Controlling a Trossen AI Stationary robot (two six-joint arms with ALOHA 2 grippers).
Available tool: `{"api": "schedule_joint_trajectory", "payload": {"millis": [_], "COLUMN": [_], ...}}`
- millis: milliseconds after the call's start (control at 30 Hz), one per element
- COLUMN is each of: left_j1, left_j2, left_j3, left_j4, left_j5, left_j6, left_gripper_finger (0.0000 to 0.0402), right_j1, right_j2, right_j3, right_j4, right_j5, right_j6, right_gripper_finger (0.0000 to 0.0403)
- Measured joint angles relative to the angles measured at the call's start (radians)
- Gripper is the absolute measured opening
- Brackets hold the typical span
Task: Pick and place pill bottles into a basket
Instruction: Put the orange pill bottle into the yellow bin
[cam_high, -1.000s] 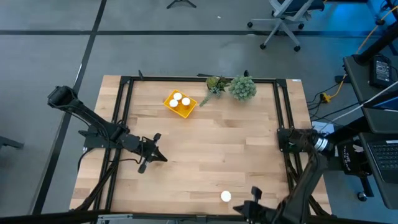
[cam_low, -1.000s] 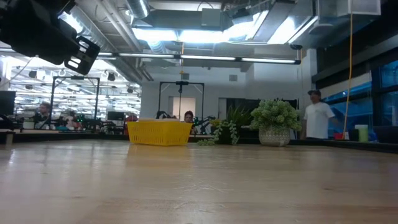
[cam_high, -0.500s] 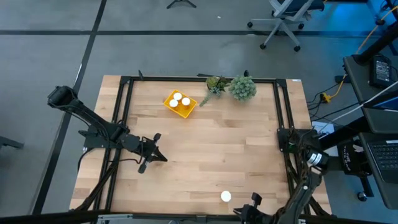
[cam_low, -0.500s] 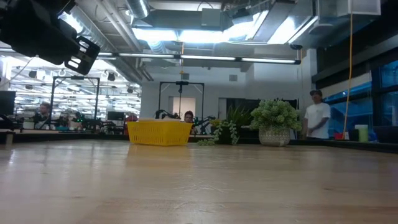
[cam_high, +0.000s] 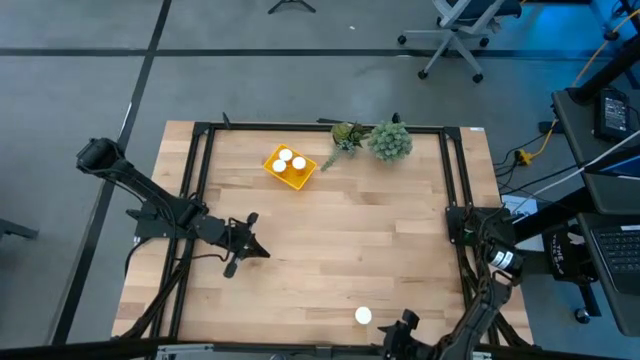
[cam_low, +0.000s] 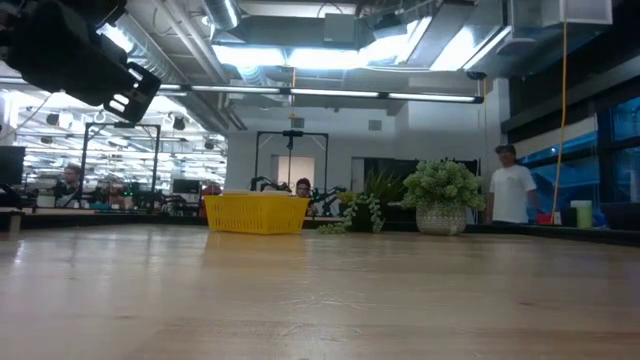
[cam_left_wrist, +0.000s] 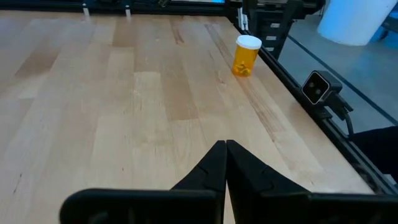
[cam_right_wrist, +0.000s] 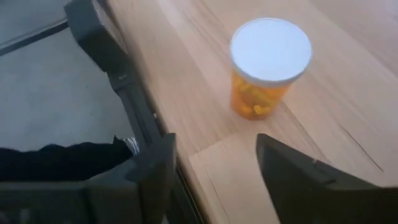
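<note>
Three pill bottles (cam_high: 291, 162) already sit in the yellow basket (cam_high: 303, 178), which stands at the far side of the surface (cam_high: 330, 250), left of the two plant clumps (cam_high: 377, 139); their white caps show from above. One pill bottle (cam_high: 363, 316) is left, upright and alone near the near edge, right of centre. So, by my reckoning, the job is mostly done, with a single pick and carry remaining.

The right claw (cam_right_wrist: 214, 165) hovers just short of that last bottle (cam_right_wrist: 268, 65) at the near edge, fingers spread apart and holding nothing; the bottle stands ahead of the gap, not yet between the fingers. The left claw (cam_high: 256, 252) waits over the left-middle of the surface, pinched closed and empty, well apart from both bottle and basket.
</note>
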Motion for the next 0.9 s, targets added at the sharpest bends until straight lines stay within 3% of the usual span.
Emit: {"api": "schedule_joint_trajectory", "payload": {"millis": [167,267,567,900], "left_j1": [0.000,0.000,0.000,0.000], "left_j2": [0.000,0.000,0.000,0.000], "left_j3": [0.000,0.000,0.000,0.000], "left_j4": [0.000,0.000,0.000,0.000], "left_j5": [0.000,0.000,0.000,0.000], "left_j6": [0.000,0.000,0.002,0.002], "left_gripper_finger": [0.0006,0.0006,0.0006,0.0006], "right_j1": [-0.001,-0.001,-0.018,-0.054], "right_j2": [0.002,0.027,0.144,0.178], "right_j3": [0.000,0.000,-0.001,-0.001], "right_j4": [-0.008,-0.004,-0.008,-0.005], "right_j5": [0.006,0.079,0.154,0.187], "right_j6": [0.033,0.036,0.082,0.084], "right_gripper_finger": [0.0277,0.0292,0.0285,0.0284]}}
